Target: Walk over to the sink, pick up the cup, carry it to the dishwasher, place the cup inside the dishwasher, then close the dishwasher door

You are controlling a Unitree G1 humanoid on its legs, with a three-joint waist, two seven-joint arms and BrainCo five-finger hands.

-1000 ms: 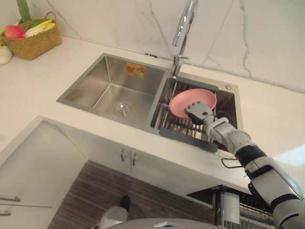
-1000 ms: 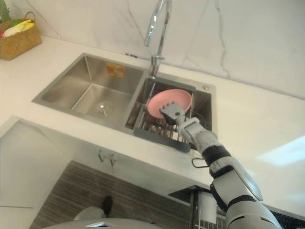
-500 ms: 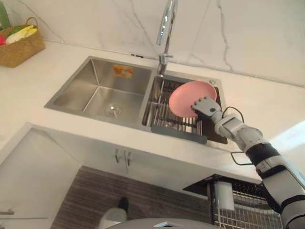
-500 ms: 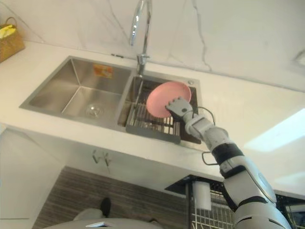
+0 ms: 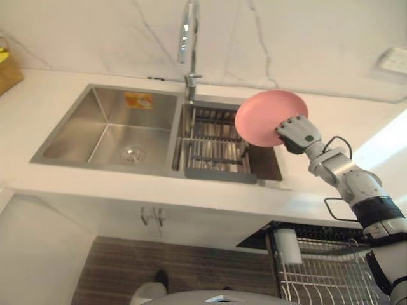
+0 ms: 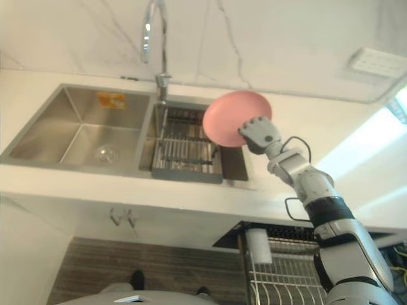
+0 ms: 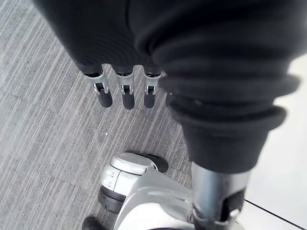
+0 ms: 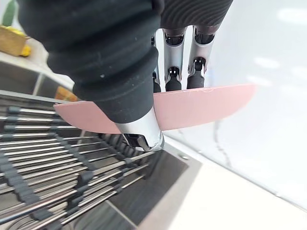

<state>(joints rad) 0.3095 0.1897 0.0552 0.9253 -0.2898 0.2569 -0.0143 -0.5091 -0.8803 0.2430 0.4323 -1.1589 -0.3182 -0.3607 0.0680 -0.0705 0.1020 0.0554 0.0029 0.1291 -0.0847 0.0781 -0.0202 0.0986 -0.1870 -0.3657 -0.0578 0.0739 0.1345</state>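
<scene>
My right hand (image 5: 296,133) holds a round pink plate (image 5: 267,117) by its lower right rim, lifted above the right end of the sink (image 5: 102,117). In the right wrist view its fingers (image 8: 173,57) and thumb pinch the pink plate (image 8: 211,103) over the dark dish rack (image 8: 43,158). No cup can be seen in the sink. My left hand (image 7: 123,91) hangs over the grey striped floor, its fingers straight and holding nothing.
A chrome tap (image 5: 188,38) rises behind the double sink; its right basin holds a wire dish rack (image 5: 213,143). The open dishwasher's wire basket (image 5: 324,273) shows at the lower right below the white counter (image 5: 191,197). A marble wall stands behind.
My right hand has lifted the pink plate up out of the right basin and carried it to the right. The camera has swung right, so the whole scene has shifted left.
</scene>
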